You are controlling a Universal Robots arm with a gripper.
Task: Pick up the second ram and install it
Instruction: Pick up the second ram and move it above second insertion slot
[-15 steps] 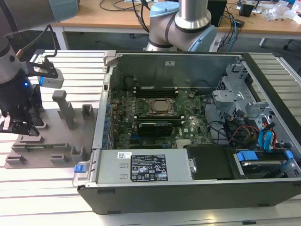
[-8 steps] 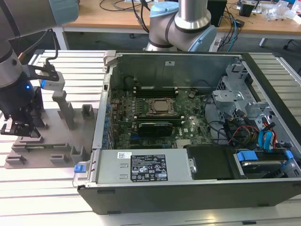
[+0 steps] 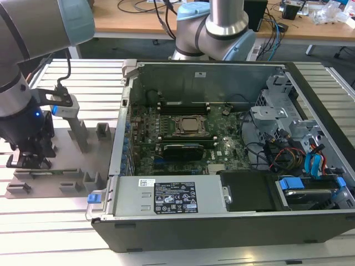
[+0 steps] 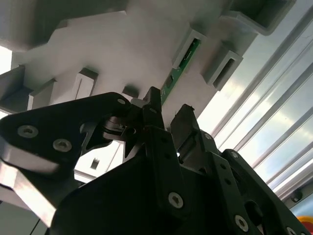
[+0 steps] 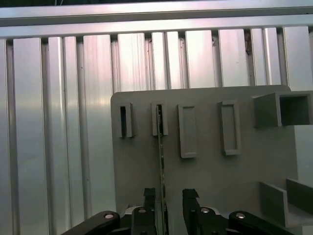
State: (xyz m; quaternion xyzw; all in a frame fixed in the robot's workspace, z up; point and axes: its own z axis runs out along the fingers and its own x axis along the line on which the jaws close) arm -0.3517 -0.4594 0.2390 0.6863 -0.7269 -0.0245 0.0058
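Open narrowly, the claw [image 5: 169,193] straddles the second ram [image 5: 160,147] standing on edge in its grey holder [image 5: 210,171], closer to one finger, so centring before squeezing squarely seems wise.

Exterior view: high, wide, over computer case [image 3: 222,233]. Both wrist views: close on grey fixture plate [image 4: 137,49] [image 5: 205,186].

One arm [image 3: 33,33]: grey tubular links are wearing pale blue joint caps [image 3: 75,19]. A black cable [image 3: 69,66] is running down to the black wrist, where a small blue light [image 3: 37,114] is glowing. One black claw [image 4: 168,108]: silver screws [image 4: 62,145] are studding its plates.
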